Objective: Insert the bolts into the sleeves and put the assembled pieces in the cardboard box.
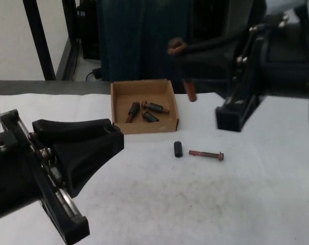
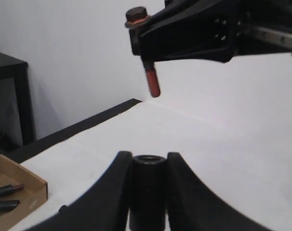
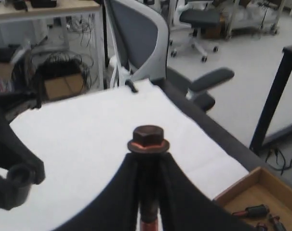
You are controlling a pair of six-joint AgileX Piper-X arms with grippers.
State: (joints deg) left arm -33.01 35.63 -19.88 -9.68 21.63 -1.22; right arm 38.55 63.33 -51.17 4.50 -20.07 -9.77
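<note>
Currently the left gripper (image 2: 148,158) is closed on a short black cylindrical sleeve (image 2: 148,192), which stands upright between its two black fingers with the open bore facing up. In the high view this arm sits on the near left side of the open brown cardboard box (image 1: 144,91).

The right gripper (image 3: 148,161) is clamped on a rusty, reddish hex-head bolt (image 3: 148,140). It pinches the shank just under the flanged head, so the bolt hangs head-up with its tip pointing down. From the high view the bolt hangs above the white cloth-covered desk (image 1: 205,204), just off the box's far right corner. In the left wrist view the bolt tip is above the held sleeve and clearly apart from it, not yet in the bore.

Inside the box lie three assembled pieces (image 1: 155,107), each a dark sleeve with a rusty bolt through it, grouped near the middle of the box floor.

On the desk, just beyond the box's near right corner, a second black sleeve (image 1: 178,149) lies loose. A second rusty bolt (image 1: 206,154) lies flat just beside that sleeve on the side away from the box, not touching it.
</note>
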